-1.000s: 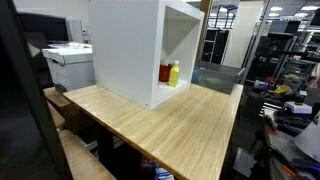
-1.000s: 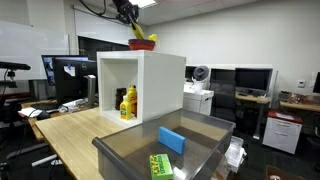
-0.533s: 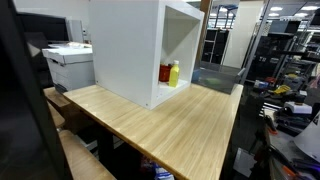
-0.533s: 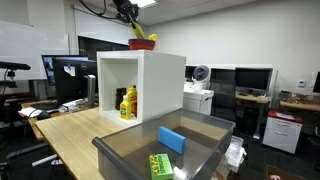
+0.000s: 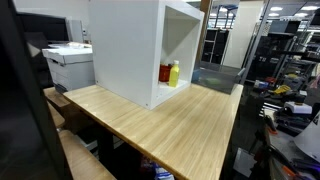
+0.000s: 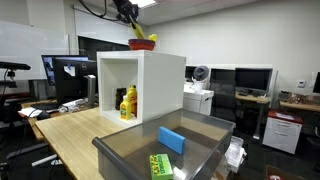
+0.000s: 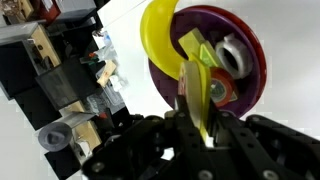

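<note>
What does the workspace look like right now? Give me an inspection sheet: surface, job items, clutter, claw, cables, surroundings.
Surface: wooden table carrying an open-fronted white cabinet.
Job's things: dark red bowl on top of the cabinet, holding a yellow curved item and a yellow-green piece.
Clutter: yellow bottles inside the cabinet; clear bin holding a blue block and a green packet.
Claw: claw is over the bowl, shut, apparently on the yellow-green piece.
Cables: dark cable loops overhead beside the arm.
Surroundings: white lidded box, monitors, office desks behind.
</note>
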Available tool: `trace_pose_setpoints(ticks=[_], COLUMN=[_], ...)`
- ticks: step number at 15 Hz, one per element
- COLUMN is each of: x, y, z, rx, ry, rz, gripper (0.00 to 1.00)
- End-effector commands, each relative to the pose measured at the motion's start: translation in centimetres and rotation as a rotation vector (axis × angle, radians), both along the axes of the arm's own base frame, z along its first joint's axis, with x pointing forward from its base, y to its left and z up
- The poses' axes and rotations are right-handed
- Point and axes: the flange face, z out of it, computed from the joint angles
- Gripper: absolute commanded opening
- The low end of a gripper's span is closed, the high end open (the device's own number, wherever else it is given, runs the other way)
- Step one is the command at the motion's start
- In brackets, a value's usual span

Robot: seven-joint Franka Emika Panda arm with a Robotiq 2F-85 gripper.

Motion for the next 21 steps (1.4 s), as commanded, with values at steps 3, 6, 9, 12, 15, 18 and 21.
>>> trace_pose_setpoints(ticks=[3,6,9,12,15,18,21], x=[1.6,2.4,2.9,3.1,3.1,2.8,2.6], y=[0.3,0.3,0.3,0.1,-0.1,-0.3,-0.6], z=[-0.9,-1.2,-1.5,-1.7,-2.0,-2.1,-2.5], rx=[0.021,0.022,0.025,0.029,0.032,0.027,0.028], ry=[-0.039,-0.068,-0.083,-0.080,-0.053,-0.010,0.044], rz=[0.039,0.041,0.042,0.036,0.026,0.014,0.001], gripper=[0.05,0.05,0.05,0.05,0.05,0.05,0.05])
